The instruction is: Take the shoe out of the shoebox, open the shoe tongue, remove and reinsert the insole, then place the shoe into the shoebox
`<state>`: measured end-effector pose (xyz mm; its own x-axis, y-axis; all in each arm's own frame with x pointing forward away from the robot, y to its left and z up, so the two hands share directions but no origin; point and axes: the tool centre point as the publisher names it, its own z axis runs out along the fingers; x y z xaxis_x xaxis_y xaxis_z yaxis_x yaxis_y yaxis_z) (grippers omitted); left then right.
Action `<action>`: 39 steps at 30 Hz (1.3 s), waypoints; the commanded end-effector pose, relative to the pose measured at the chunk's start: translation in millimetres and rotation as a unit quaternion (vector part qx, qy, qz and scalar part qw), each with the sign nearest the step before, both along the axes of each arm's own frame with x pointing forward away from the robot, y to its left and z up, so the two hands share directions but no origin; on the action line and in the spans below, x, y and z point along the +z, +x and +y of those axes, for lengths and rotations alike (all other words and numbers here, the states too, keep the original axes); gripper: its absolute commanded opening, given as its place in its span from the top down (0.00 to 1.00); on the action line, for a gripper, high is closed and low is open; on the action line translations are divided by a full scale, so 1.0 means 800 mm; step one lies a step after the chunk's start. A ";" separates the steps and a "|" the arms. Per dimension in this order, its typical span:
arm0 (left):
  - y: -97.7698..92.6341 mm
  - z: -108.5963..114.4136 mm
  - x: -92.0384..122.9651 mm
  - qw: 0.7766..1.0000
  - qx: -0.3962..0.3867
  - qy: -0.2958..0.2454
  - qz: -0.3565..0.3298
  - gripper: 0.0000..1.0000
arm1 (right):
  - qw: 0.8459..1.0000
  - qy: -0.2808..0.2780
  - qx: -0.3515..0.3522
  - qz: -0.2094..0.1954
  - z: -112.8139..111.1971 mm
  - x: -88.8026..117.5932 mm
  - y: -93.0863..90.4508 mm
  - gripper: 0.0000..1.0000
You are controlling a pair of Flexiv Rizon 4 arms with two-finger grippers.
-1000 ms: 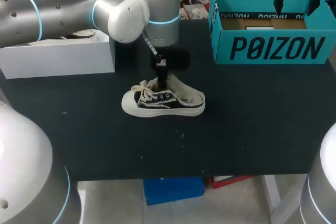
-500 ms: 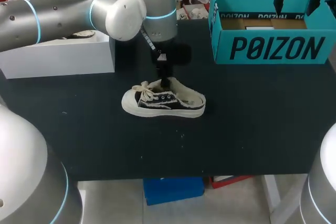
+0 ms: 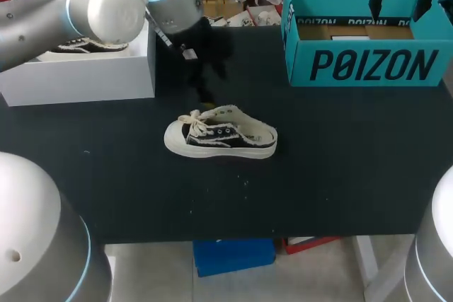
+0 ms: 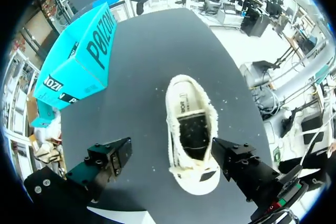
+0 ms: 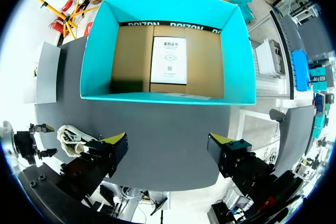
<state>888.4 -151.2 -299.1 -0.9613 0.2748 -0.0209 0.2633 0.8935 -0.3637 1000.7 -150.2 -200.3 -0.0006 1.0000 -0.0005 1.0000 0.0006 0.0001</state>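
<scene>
The black-and-cream shoe (image 3: 221,137) is lying on its sole on the dark desk (image 3: 340,175), well apart from the teal shoebox (image 3: 368,65). The left fingers (image 4: 109,162) are hanging spread wide above it and touching nothing, with the shoe's opening and dark tongue (image 4: 193,134) sitting under the gap between them, nearer one finger than the other. Over at the shoebox the right fingers (image 5: 107,155) are standing wide apart too, gripping nothing, with the open box and its brown floor lying just ahead of them
</scene>
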 end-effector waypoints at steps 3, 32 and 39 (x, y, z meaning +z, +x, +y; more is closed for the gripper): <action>-0.028 0.041 0.016 0.993 0.020 -0.107 -0.040 0.00 | 1.000 0.000 0.000 0.000 0.000 0.000 0.000 0.00; -0.046 0.140 0.020 0.968 0.067 -0.238 -0.039 0.00 | 1.000 0.000 0.000 0.000 0.000 0.000 0.000 0.00; -0.045 0.159 0.014 0.966 0.067 -0.247 -0.048 0.00 | 1.000 0.000 0.000 0.000 0.000 0.000 0.000 0.00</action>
